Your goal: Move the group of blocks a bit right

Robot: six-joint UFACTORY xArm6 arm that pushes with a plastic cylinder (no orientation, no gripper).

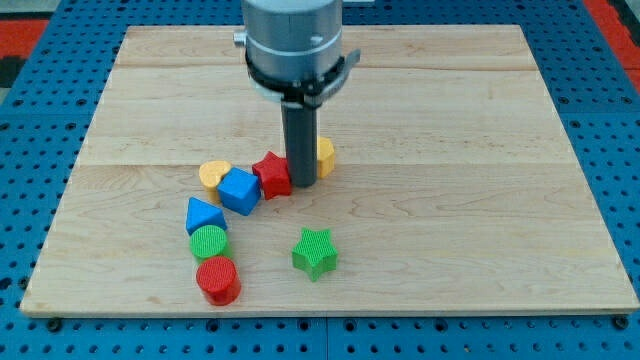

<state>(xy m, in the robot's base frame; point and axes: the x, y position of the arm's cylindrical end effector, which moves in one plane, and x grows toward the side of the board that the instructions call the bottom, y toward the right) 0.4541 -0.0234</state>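
My tip (302, 184) stands on the wooden board (450, 120), touching the right side of the red star (271, 174) and in front of a yellow block (325, 155) that the rod partly hides. Left of the red star are a blue cube (239, 191) and a yellow heart (213, 175). Below them, in a column, are a blue triangular block (203, 215), a green cylinder (209, 242) and a red cylinder (218, 280). A green star (315, 252) lies apart, below my tip.
The board rests on a blue pegboard table (30, 130). The arm's grey wrist housing (293, 45) hangs over the board's top middle.
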